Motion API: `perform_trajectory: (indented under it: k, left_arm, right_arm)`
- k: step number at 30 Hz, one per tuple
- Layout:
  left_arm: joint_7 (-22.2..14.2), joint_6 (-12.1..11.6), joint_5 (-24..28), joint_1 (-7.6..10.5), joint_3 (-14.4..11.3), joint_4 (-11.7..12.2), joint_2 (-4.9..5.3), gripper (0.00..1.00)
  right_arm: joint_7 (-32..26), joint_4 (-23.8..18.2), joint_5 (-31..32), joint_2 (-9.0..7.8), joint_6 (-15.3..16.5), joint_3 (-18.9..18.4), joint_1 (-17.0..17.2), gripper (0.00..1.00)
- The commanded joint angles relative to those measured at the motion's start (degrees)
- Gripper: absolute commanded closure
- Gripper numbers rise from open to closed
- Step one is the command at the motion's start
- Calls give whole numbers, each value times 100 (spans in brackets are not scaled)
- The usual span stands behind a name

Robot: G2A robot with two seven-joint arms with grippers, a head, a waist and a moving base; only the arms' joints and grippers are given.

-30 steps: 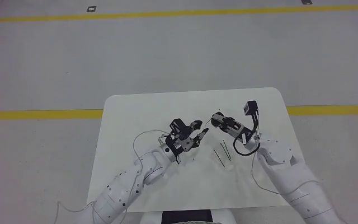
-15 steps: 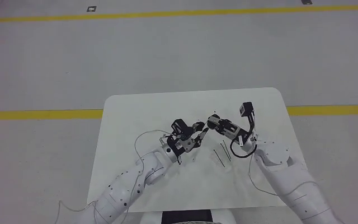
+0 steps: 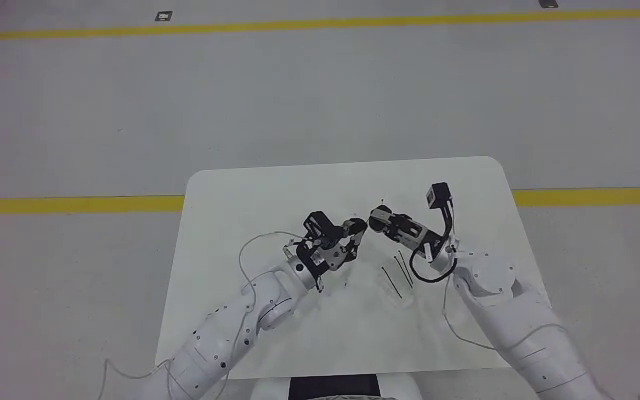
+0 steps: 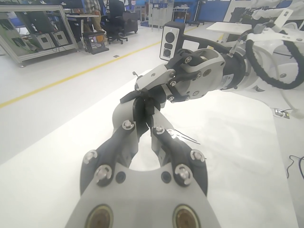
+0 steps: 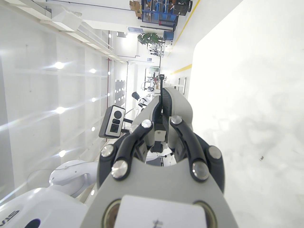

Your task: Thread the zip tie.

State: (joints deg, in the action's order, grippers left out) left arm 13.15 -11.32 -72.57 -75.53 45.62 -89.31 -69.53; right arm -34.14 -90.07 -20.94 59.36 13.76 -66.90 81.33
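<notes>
Sliding over the smooth white surface [image 3: 250,200] with round corners, the right gripper [image 3: 373,216] has come up to the left gripper [image 3: 356,230], tip to tip. The left jaws, apart before, are now together. The right jaws are clamped on a thin black tie [image 5: 162,81], its small square head poking out. More thin black ties [image 3: 398,271] lie flat near the right arm.

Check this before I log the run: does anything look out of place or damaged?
Nothing stands out. The right gripper clamps a zip tie, head poking out, tip to tip with the left gripper; spare zip ties lie loose on the table.
</notes>
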Motion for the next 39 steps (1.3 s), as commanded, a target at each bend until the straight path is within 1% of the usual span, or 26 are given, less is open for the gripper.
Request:
perform_trajectory:
  k: [1, 2, 3, 7, 13, 16, 19, 22, 23, 35, 36, 37, 38, 39]
  left_arm:
    - [-2, -12, -2, 1, 0, 2, -2, 99]
    - [-4, -15, -3, 2, -1, 2, -3, 95]
    - [-8, -19, -7, 4, -3, 0, -4, 93]
    - [3, -16, -17, 7, -3, 3, -9, 89]
    - [7, -3, -21, 5, 2, 4, -15, 89]
    - [10, 4, -22, 1, 6, 5, -18, 91]
    - [4, 11, -17, -3, 10, 7, -20, 90]
    - [-14, 16, -1, -2, 13, 6, -25, 93]
    - [-15, 16, 5, 0, 12, 6, -26, 100]
    - [19, 4, 13, 10, 11, 48, -43, 100]
    - [26, 3, 16, 6, 18, 48, -42, 100]
    - [32, 1, 20, 1, 27, 47, -40, 100]
    - [35, -3, 26, -7, 43, 44, -37, 100]
    - [35, -7, 31, -13, 57, 42, -34, 100]
  right_arm:
    - [-3, 4, 8, 7, -3, -1, -1, 100]
    - [-7, 6, 11, 11, -7, -3, -2, 100]
    - [-9, 8, 14, 15, -10, -6, -1, 100]
    - [-23, 10, 31, 28, -22, -15, 0, 100]
    - [-32, 16, 54, 46, -32, -33, 3, 100]
    - [-44, 16, 81, 55, -45, -40, 5, 100]
    - [-53, 16, 106, 65, -56, -35, 7, 100]
    - [-65, 20, 113, 75, -59, -39, 7, 100]
    - [-67, 21, 114, 77, -59, -41, 7, 100]
    - [-90, 24, 151, 109, -75, -81, 27, 100]
    - [-87, 26, 159, 111, -81, -85, 27, 94]
    - [-80, 29, 163, 114, -88, -88, 30, 55]
    - [-68, 33, 170, 117, -97, -93, 31, 14]
    - [-57, 37, 175, 119, -100, -100, 33, 0]
